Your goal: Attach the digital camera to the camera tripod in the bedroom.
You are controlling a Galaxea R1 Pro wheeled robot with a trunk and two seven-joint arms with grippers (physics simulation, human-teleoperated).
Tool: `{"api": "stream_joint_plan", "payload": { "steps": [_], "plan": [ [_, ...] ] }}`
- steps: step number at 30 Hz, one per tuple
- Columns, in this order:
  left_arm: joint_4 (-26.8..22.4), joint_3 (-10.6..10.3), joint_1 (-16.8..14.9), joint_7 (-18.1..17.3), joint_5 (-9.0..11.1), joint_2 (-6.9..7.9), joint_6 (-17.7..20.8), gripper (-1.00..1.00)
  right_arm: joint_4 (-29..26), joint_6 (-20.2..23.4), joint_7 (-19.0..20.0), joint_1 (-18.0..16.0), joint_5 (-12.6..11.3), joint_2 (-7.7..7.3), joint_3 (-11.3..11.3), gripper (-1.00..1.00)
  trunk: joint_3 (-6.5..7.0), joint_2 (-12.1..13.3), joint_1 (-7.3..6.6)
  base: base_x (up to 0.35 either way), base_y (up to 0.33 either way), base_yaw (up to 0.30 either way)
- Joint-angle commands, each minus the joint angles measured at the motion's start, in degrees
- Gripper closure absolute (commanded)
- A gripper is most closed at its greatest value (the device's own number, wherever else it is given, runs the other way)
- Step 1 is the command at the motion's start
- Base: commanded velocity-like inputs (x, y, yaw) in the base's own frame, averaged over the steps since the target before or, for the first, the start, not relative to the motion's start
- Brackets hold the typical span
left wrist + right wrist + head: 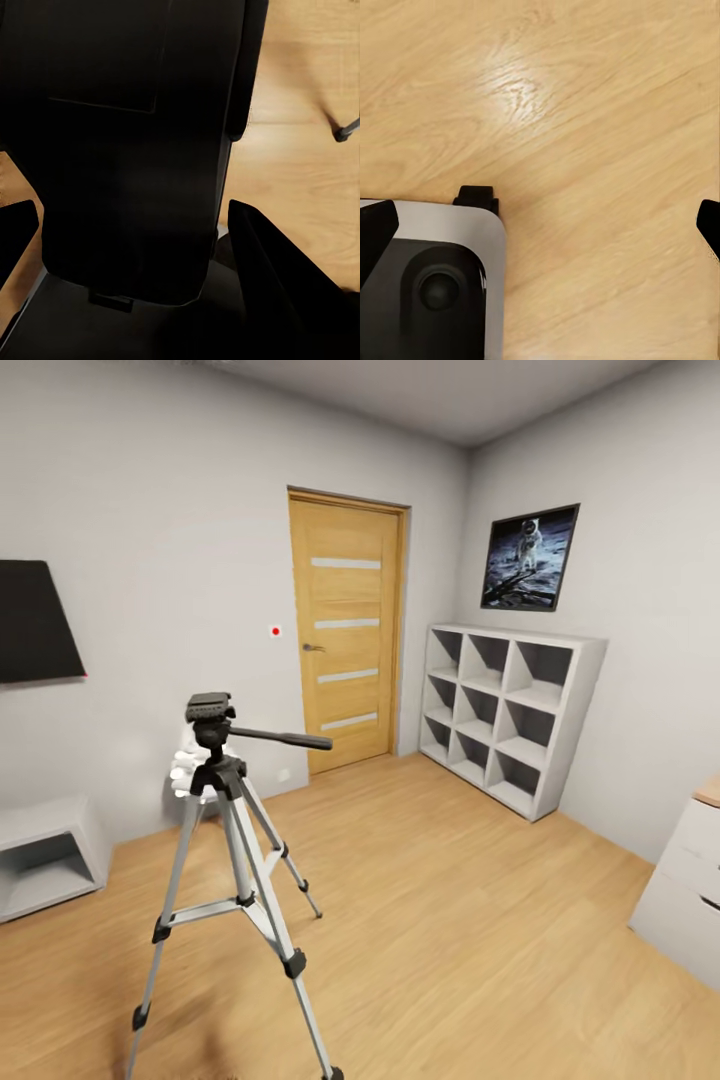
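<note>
While the head camera is taking in the pale-grey-walled bedroom, the tall camera tripod (235, 870) with silver-grey metal legs, black joints and black head is standing on the light wood plank floor (450, 920) at about 8 o'clock in that view. Its long black pan handle (285, 739) is pointing toward 3 o'clock, and its mounting plate is sitting bare. A white rounded object (188, 768), too unclear to identify, is showing just behind the head. Along the walls are standing a wooden door (346, 632) with frosted strips, white cube shelving (505, 710), a framed astronaut picture (528, 557) and a black wall-mounted TV (35, 622).

The left wrist camera is showing what the head camera is not: a large smooth black boxy body (135, 142), apparently the digital camera, lying between the left gripper (127, 247) fingers (277, 277), which are clamping it. One black tripod foot (343, 133) is resting on the planks beyond.

The right wrist camera is looking at glossy planks and a grey-and-black part of the robot's base (435, 277). The right gripper (540, 225) fingers (376, 232) are spread wide, holding nothing.
</note>
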Motion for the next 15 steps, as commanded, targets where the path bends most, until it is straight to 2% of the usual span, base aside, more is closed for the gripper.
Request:
{"api": "stream_joint_plan", "payload": {
  "steps": [1, 15],
  "plan": [
    [0.01, -0.5, -0.04, 0.15, 0.27, -0.03, -0.13, 1.0, 0.17, -0.36, 0.13, -0.07, 0.49, -0.04, -0.49, -1.0, -0.07, -0.04, 0.0, 0.0, 0.0, 0.3],
    [0.01, -0.52, -0.04, 0.15, 0.26, -0.12, -0.13, 1.0, 0.17, -0.48, 0.13, -0.07, 0.45, -0.06, -0.53, -1.0, -0.07, -0.04, 0.0, 0.0, 0.0, 0.3]
  ]
}}
